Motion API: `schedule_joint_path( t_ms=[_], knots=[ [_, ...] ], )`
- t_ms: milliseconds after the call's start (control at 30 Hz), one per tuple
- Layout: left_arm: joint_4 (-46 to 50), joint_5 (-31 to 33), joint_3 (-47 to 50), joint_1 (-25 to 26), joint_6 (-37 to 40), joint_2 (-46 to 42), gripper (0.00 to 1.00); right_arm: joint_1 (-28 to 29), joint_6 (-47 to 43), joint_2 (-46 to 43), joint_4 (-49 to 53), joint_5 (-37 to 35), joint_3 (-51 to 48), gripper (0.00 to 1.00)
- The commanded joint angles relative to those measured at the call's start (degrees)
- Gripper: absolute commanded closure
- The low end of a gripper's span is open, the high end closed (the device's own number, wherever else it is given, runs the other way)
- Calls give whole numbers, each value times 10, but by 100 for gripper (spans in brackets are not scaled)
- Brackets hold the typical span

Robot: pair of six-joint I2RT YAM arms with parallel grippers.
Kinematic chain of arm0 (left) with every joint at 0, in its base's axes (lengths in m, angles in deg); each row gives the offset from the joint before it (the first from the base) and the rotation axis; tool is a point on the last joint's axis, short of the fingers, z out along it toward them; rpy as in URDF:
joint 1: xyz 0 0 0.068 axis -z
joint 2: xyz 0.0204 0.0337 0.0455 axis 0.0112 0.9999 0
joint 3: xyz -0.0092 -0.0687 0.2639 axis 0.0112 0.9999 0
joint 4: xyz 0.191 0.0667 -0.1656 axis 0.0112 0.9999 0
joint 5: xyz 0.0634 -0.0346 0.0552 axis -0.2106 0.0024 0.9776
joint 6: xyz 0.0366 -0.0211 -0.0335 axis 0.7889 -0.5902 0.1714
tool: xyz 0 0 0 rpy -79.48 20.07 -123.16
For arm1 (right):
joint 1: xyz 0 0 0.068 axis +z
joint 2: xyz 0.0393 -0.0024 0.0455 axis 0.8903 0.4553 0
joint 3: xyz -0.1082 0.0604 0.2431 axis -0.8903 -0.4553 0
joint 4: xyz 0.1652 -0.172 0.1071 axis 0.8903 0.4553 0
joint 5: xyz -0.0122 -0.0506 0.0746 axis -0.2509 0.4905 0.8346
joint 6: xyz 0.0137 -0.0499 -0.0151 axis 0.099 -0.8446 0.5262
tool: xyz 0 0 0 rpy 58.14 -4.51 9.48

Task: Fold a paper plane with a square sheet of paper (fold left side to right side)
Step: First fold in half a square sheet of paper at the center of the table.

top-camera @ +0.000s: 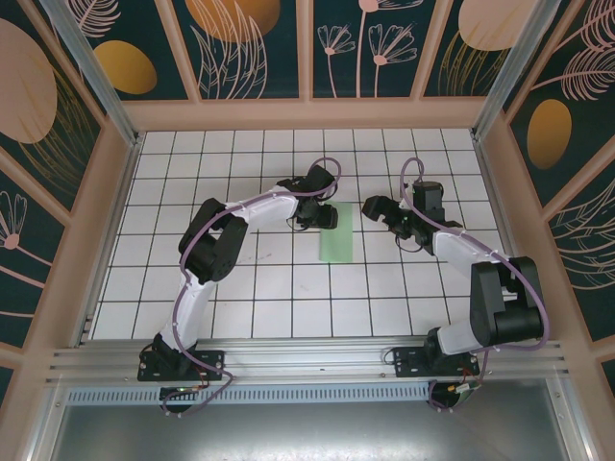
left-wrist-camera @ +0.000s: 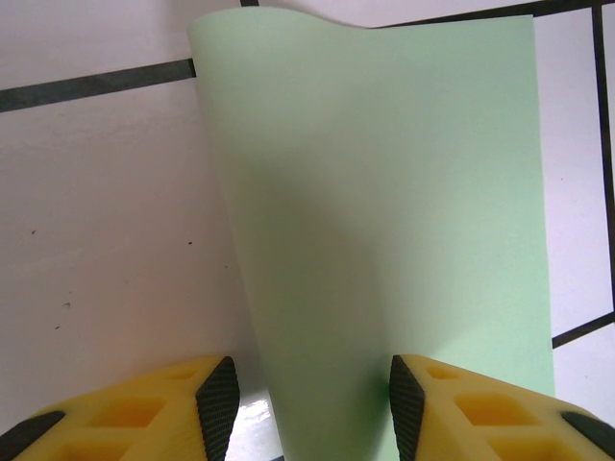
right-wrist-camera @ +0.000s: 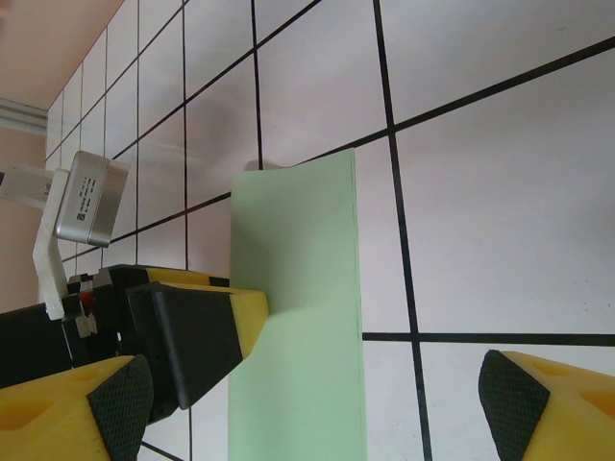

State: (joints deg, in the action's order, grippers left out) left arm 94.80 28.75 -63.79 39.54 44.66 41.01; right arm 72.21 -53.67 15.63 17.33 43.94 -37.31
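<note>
The left tool (left-wrist-camera: 312, 408), released, straddles the curled-over paper (left-wrist-camera: 384, 192) on the table (top-camera: 288, 288), with the right tool (top-camera: 377, 208) nearby, also released.

The square sheet of paper (top-camera: 337, 233) is plain mint green, the table (top-camera: 240, 288) white with a black grid.

No legible text, brand, number or sign; paper (right-wrist-camera: 298, 317) plain, unmarked; grey box (right-wrist-camera: 89, 200) on left arm bears faint marks, too small to read
</note>
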Motion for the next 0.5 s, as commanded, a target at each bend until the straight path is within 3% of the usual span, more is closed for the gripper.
schedule_joint_path(
  t_ms=[0, 467],
  knots=[
    [-10, -5, 3, 7, 9, 49, 51, -3, -4, 2, -5, 10, -1, 9],
    [-9, -8, 0, 7, 14, 53, 50, -3, -5, 4, -5, 12, -2, 9]
  ],
)
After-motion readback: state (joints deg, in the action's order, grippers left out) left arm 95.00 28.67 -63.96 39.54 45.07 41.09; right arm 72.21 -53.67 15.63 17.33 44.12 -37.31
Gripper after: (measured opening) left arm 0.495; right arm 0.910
